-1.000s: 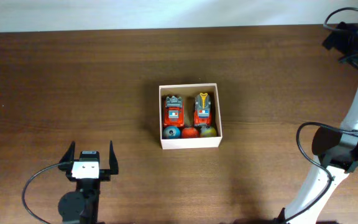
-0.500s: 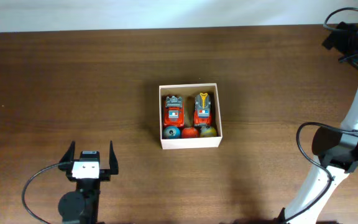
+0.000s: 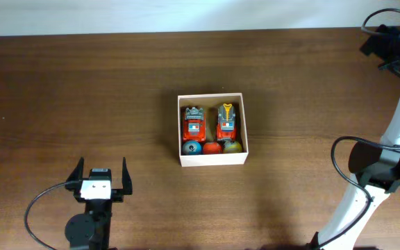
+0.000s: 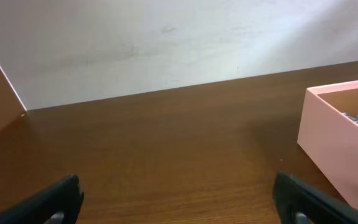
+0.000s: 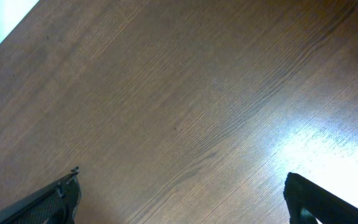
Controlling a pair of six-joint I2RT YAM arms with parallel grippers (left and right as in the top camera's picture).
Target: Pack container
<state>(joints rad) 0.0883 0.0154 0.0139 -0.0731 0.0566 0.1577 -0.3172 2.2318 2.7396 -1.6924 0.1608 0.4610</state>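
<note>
The container (image 3: pixel 212 158), a square shallow white-walled box, sits at the middle of the wooden table. Inside it are two orange toy cars (image 3: pixel 194 122) (image 3: pixel 227 119) side by side and three small balls along the near wall: blue (image 3: pixel 193 147), red (image 3: pixel 212 147) and yellow-green (image 3: pixel 232 146). My left gripper (image 3: pixel 102 174) is open and empty near the front left, well apart from the container; its wrist view shows the container's wall (image 4: pixel 337 158) at the right. My right gripper (image 5: pixel 182 199) is open and empty over bare wood.
The right arm's body (image 3: pixel 380 167) stands at the table's right edge with cables. The table's far edge meets a white wall (image 3: pixel 186 14).
</note>
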